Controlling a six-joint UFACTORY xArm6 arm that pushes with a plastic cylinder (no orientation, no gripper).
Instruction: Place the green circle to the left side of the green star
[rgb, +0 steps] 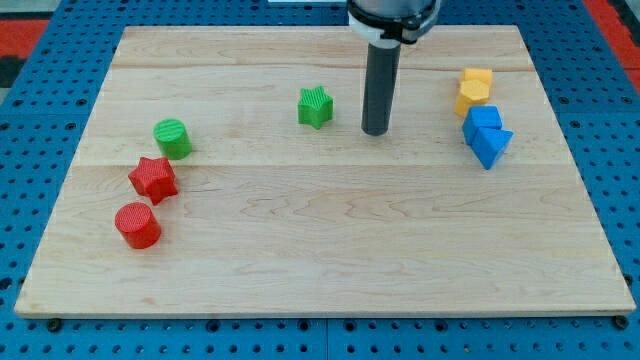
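Note:
The green circle sits at the view's left on the wooden board. The green star lies near the board's upper middle, well to the right of the green circle. My tip rests on the board just right of the green star, with a small gap between them, and far from the green circle.
A red star lies just below the green circle and a red circle below that. At the view's right are two yellow blocks with a blue cube and a blue triangle below them.

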